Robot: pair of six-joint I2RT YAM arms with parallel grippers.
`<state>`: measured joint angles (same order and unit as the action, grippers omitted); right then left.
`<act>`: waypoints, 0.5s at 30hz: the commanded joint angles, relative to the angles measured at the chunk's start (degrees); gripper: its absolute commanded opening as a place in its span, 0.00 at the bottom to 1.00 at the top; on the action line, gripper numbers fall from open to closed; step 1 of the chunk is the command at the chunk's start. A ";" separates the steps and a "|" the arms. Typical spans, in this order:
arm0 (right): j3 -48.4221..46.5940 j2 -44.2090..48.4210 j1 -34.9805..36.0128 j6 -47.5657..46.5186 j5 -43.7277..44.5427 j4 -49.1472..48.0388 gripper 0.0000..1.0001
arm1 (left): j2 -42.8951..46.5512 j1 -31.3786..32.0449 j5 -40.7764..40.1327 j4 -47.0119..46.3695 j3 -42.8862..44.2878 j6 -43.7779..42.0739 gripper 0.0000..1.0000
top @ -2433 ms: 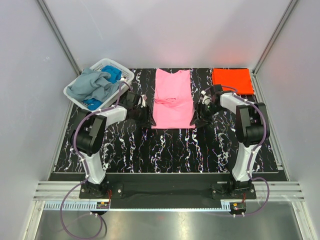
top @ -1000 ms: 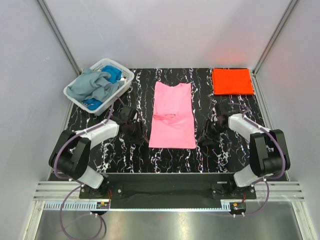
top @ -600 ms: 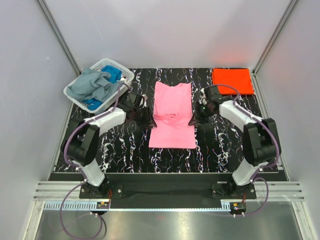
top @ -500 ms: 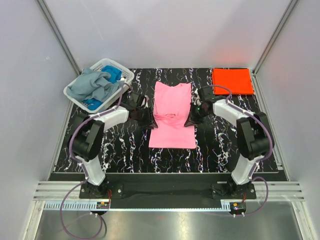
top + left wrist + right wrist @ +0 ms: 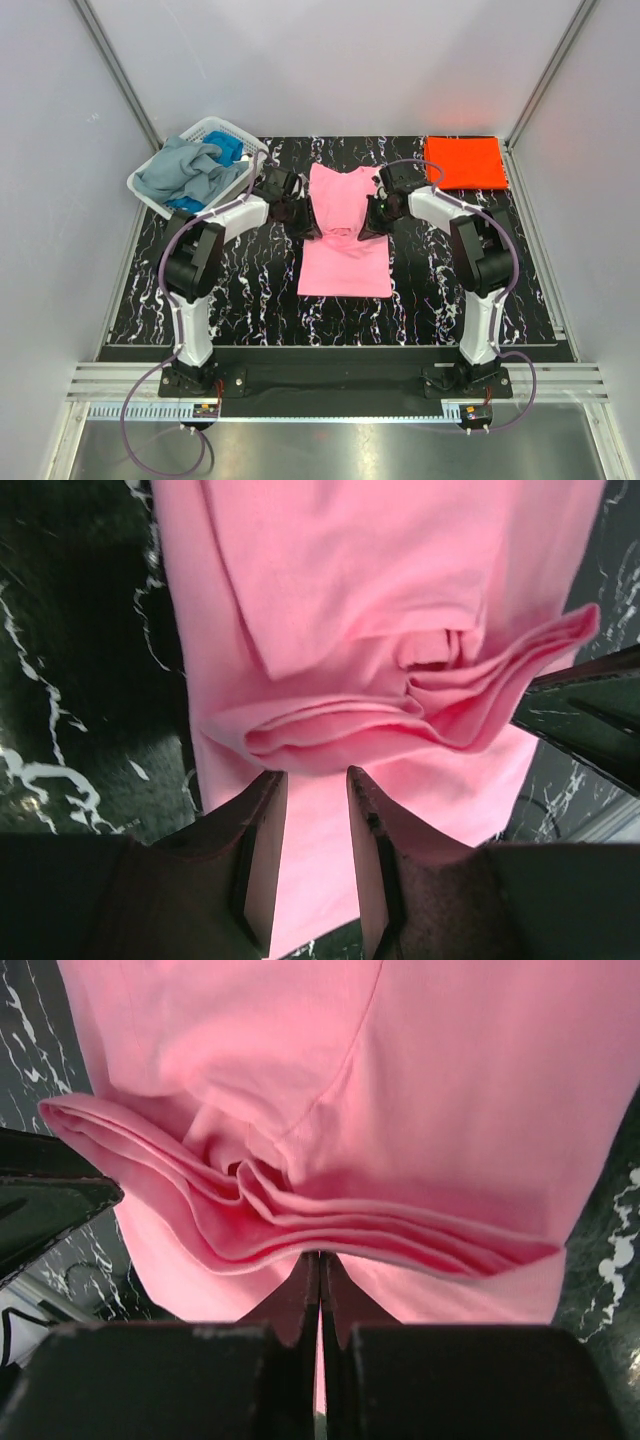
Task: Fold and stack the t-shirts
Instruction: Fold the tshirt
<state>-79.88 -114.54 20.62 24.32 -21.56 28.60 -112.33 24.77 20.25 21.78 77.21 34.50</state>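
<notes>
Pink t-shirt (image 5: pixel 345 262) lies lengthwise at mid-desk, collar toward the far edge, lower half flat. A raised, multi-layered ridge of cloth crosses it from side to side, just above the middle. Left claw (image 5: pixel 312 773) sits at the shirt's left edge, at that ridge. Its fingers (image 5: pixel 262 850) stand part-way apart with pink cloth showing in the gap, tips at the ridge's near fold; cannot tell whether cloth is actually clamped. Right claw (image 5: pixel 320 1257) sits at the opposite edge. Its jaws are closed completely, tips pressed into the ridge, and the cloth appears nipped there. Orange-red t-shirt (image 5: pixel 463 162) lies folded square and flat at the far right corner, well apart from the pink one. Grey-blue t-shirt (image 5: pixel 175 170) is heaped loose in the white basket (image 5: pixel 225 125) at far left, with the blue t-shirt (image 5: pixel 228 150) partly under it. Desk (image 5: pixel 250 290) has a black top with white veining.
</notes>
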 commanded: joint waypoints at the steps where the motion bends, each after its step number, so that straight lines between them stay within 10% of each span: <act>1: -3.27 -1.65 0.03 -1.90 2.84 -0.48 0.00 | -1.92 -1.39 -1.97 0.19 2.60 -1.45 0.35; 15: -5.99 -2.62 -0.49 -3.31 6.71 1.28 0.00 | -3.33 -4.12 0.13 -5.08 4.97 -1.28 0.41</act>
<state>-83.24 -117.25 20.47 22.52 -16.71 29.82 -116.44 21.04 19.14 20.36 79.46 34.06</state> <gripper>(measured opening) 0.011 0.399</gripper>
